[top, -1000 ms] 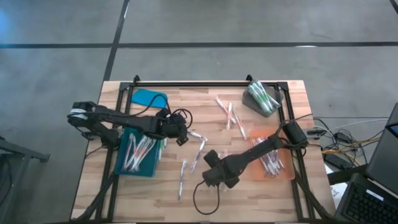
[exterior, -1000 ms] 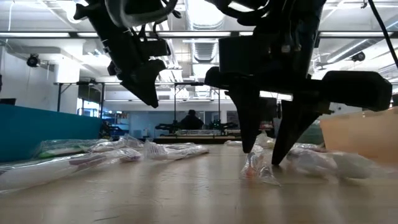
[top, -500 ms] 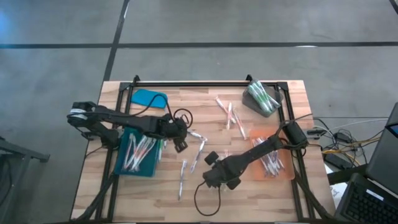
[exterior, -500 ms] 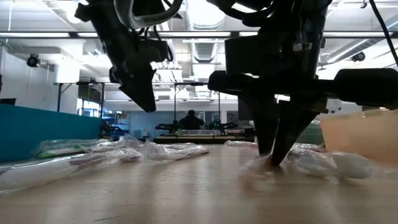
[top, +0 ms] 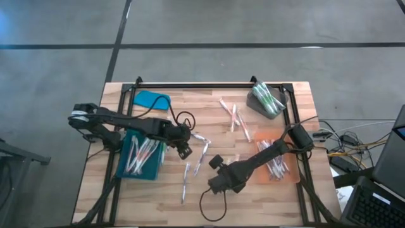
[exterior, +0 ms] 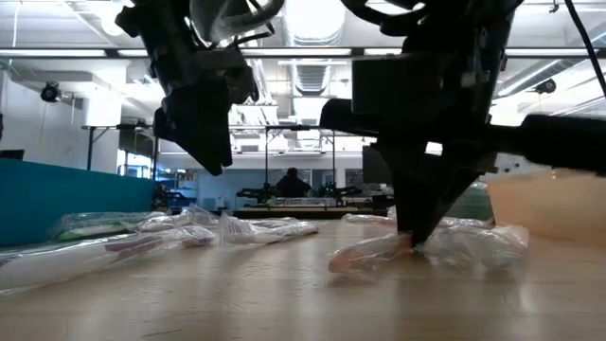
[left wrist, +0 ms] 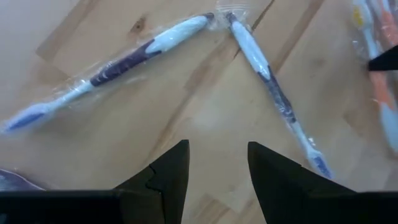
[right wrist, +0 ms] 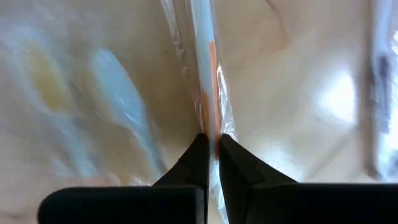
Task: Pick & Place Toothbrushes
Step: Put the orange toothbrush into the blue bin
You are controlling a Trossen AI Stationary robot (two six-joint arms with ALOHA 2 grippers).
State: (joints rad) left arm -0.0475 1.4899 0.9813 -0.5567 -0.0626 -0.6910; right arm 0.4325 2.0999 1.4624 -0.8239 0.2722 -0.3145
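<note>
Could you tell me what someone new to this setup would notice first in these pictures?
Probably the right gripper, low near the table's front middle, shut on a wrapped orange toothbrush. Next, the left gripper, open over two wrapped blue-and-white toothbrushes on bare wood, beside the teal tray. More brushes fill the orange tray at right.

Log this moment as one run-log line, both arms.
right gripper: shut on orange toothbrush, at table | left gripper: open, empty, above purple toothbrushes | orange tray: partly filled
</note>
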